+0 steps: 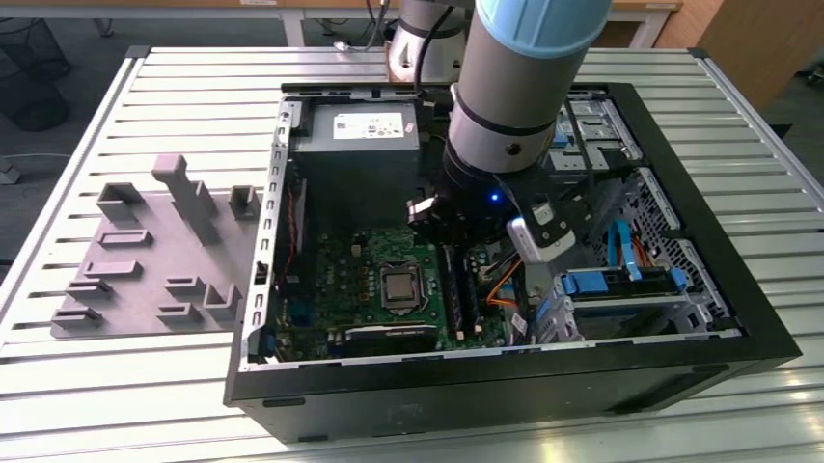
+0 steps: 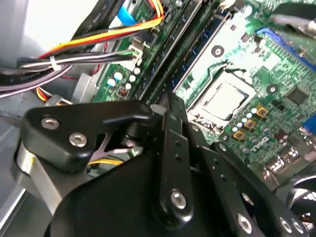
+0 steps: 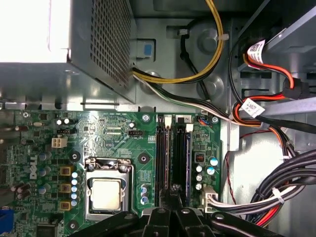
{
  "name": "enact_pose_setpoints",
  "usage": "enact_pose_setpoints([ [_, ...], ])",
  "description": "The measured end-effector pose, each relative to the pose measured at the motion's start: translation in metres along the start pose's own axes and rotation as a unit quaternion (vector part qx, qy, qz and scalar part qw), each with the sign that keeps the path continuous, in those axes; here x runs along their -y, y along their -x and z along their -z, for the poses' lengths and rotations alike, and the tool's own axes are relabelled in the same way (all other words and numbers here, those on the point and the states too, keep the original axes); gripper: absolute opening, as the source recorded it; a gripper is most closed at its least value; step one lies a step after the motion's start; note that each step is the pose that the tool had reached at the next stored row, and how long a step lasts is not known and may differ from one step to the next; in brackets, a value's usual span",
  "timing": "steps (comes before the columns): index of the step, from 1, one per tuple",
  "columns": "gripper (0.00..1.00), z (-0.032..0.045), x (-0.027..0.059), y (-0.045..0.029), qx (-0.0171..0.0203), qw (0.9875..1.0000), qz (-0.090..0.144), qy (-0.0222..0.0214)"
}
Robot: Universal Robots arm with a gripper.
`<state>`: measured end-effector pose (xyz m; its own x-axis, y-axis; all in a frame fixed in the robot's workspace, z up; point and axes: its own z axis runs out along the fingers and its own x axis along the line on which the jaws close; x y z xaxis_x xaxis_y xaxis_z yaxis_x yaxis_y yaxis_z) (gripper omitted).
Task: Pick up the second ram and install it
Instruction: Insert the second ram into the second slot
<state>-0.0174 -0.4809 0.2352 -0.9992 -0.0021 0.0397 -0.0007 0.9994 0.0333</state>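
The second ram is a thin, dark blue-green stick lying along one of the long black slots of the green motherboard. It also shows in the second wrist view and as a dark strip in the exterior view. My gripper hangs inside the computer case, right over the slots. Its black fingers are drawn together with no gap between the tips. In the second wrist view the gripper points down at the same slots. I cannot tell whether the tips touch the stick.
The open black case walls in the arm. Bundled cables and orange and yellow wires run beside the slots. The processor socket and the power supply box are close by. A grey fixture block lies on the slatted table outside.
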Motion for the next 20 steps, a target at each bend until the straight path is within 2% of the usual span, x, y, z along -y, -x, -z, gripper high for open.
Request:
enact_pose_setpoints([
  [1,0.11,0.0001,0.0,0.0,0.0,1.0,0.0,0.0],
  [14,0.11,-0.0001,0.0,-0.0002,0.0,1.0,0.0,-0.0001],
  [20,0.11,-0.0094,0.0003,0.0002,0.0,1.0,0.0,0.0],
])
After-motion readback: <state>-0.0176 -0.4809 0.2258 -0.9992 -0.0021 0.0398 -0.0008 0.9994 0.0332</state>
